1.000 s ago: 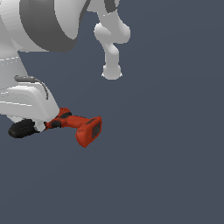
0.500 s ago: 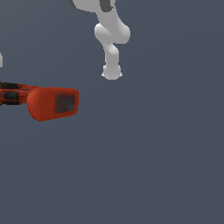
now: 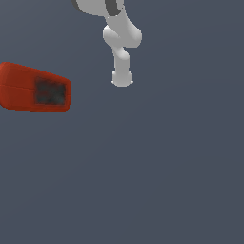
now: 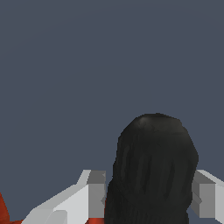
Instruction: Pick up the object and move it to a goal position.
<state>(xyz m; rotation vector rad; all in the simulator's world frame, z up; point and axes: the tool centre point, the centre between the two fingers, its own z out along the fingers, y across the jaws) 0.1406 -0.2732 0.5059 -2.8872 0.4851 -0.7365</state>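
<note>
- My drill is red-orange on its blocky base, at the exterior view's left edge, shading to a darker red along its lower side.
- A dark grey-black panel, faintly mottled, sits on the base's facing end.
- Its chuck is black with faint lighter vertical streaks, filling the lower middle of the wrist view.
- My fingers are light grey with darker grey pads, flanking the chuck.
- A sliver of red shows at the wrist view's lower left corner.
- My arm is white with dark grey bands, at the exterior view's top centre.
- The background is uniform slate blue-grey.
</note>
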